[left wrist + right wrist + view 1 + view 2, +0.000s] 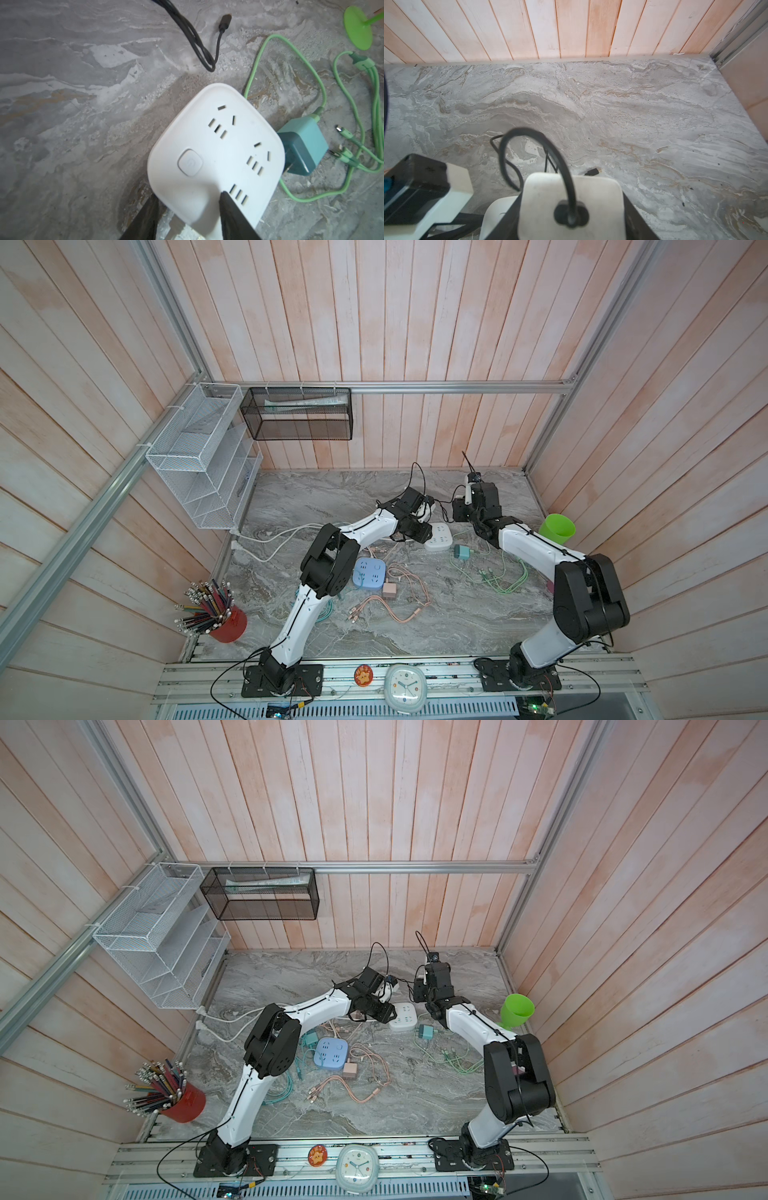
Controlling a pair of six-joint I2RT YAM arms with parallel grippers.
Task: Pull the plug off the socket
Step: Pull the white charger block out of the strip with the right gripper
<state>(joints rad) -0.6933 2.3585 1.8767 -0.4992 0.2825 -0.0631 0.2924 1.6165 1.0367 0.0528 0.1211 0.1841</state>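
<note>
The white socket [441, 537] [405, 1017] [218, 145] lies flat on the marble table, and all its outlets show empty in the left wrist view. My left gripper [189, 199] [422, 533] is closed on the socket's near corner, with one finger on its top face and the other against its side edge. A white plug [546, 197] with a black cable [529, 135] sits between the fingers of my right gripper [572, 193] [459, 510]. The plug is held above and clear of the socket [496, 212]. The cable's loose end [225, 20] lies on the table.
A teal charger [301, 149] [461, 551] with green cables [363, 124] lies against the socket's side. A green cup [557, 529] stands at the right wall. A blue socket [369, 572], a pink adapter [389, 591] with pink cables and a red pencil cup [228, 624] lie nearer the front.
</note>
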